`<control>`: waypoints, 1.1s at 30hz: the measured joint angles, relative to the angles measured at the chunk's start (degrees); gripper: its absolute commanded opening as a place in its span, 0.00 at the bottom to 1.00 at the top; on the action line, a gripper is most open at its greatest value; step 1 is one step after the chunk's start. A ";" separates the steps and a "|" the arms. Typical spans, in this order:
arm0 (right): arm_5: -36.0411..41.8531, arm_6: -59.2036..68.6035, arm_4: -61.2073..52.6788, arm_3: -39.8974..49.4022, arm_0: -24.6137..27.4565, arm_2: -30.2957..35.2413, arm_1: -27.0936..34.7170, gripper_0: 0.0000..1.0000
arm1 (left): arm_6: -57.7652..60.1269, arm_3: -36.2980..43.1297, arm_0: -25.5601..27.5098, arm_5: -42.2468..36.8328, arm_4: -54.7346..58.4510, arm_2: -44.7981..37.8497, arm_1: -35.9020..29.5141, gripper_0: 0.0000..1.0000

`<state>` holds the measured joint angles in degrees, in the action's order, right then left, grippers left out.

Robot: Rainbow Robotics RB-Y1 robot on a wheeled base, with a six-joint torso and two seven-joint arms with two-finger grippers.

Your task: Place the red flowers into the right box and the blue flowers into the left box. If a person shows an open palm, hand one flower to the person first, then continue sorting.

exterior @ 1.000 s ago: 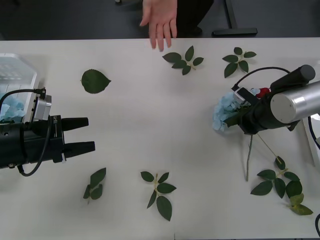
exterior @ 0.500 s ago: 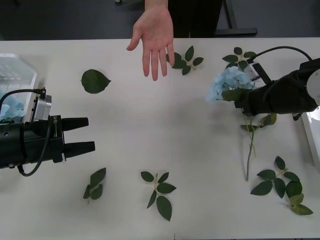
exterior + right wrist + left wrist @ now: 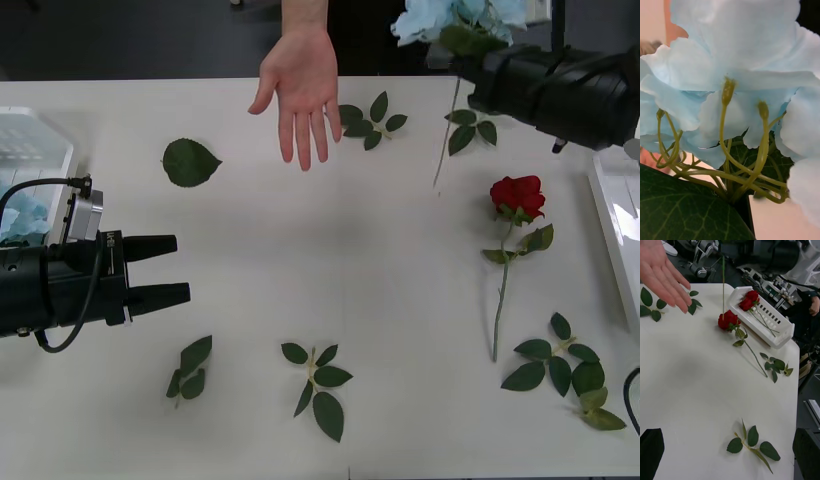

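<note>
Blue flower point(image 3: 455, 18) is up off the table at the far edge, right of centre: pale sky-blue fluffy head at the top, thin green stem hanging down toward the table, long axis near vertical with a slight tilt. Right gripper's arm comes in from the right at the far right corner; the head sits just left of its tip. Flower stays aloft at that tip, so it is gripped, though the fingers themselves are hidden. Right wrist view: ruffled blue petals point(image 3: 737, 60) on yellow-green stalks, a broad dark leaf point(image 3: 685, 213) right in front of the camera. Person's hand point(image 3: 300, 85) reaches over the far edge near centre, palm open and up, fingers pointing toward the robot, left of the held flower and apart from it. One red flower point(image 3: 516, 196) lies flat on the right part of the table, head toward the far edge, stem running toward the near edge. Right box point(image 3: 763, 320) sits at the right edge with two red roses point(image 3: 747, 302) in it. Left box point(image 3: 35, 150) at the left edge, some blue visible inside. Left gripper point(image 3: 172, 268) hovers well above the table at the left edge, black fingers spread, nothing between them. Loose leaf sprigs point(image 3: 318, 380) scattered over the table.
</note>
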<state>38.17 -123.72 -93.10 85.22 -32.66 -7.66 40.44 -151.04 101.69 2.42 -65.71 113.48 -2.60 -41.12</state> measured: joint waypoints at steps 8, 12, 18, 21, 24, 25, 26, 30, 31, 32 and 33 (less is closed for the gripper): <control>-11.24 -11.68 -7.12 -0.02 -6.72 0.00 -3.31 0.00 | 0.00 0.00 0.00 0.00 0.00 0.00 0.00 1.00; -13.48 -15.27 -7.86 -0.02 -9.32 -0.01 -5.23 0.00 | 0.00 0.00 0.00 0.00 0.00 0.00 0.00 1.00; -15.73 -21.57 -8.20 -0.02 -12.93 -0.28 -8.09 0.00 | 0.00 0.00 0.00 0.00 0.00 0.00 0.00 1.00; -15.73 -23.49 -8.26 -0.02 -13.83 -0.39 -9.20 0.00 | 0.00 0.00 0.00 0.00 0.00 0.00 0.00 1.00; -15.73 -25.95 -10.30 -0.02 -13.97 -0.52 -9.92 0.00 | 0.00 0.00 0.00 0.00 0.00 0.00 0.00 1.00; -15.73 -27.33 -11.46 -0.02 -13.97 -0.56 -10.09 0.00 | 0.00 0.00 0.00 0.00 0.00 0.00 0.00 1.00; -15.73 -28.79 -12.26 -0.02 -13.97 -0.64 -10.21 0.00 | 0.00 0.00 0.00 0.00 0.00 0.00 0.00 1.00; -15.73 -31.08 -13.65 -0.02 -13.97 -0.82 -10.30 0.00 | 0.00 0.00 0.00 0.00 0.00 0.00 0.00 1.00; -15.73 -31.08 -13.88 -0.02 -13.97 -0.82 -10.30 0.00 | 0.00 0.00 0.00 0.00 0.00 0.00 0.00 1.00; -15.73 -31.08 -14.00 -0.02 -13.97 -0.83 -10.31 0.00 | 0.00 0.00 0.00 0.00 0.00 0.00 0.00 1.00; -15.73 -31.08 -14.20 -0.02 -13.97 -0.84 -10.31 0.00 | 0.00 0.00 0.00 0.00 0.00 0.00 0.00 1.00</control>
<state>22.44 -154.80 -107.30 85.20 -46.63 -8.50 30.14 -151.04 101.69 2.42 -65.71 113.48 -2.60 -41.12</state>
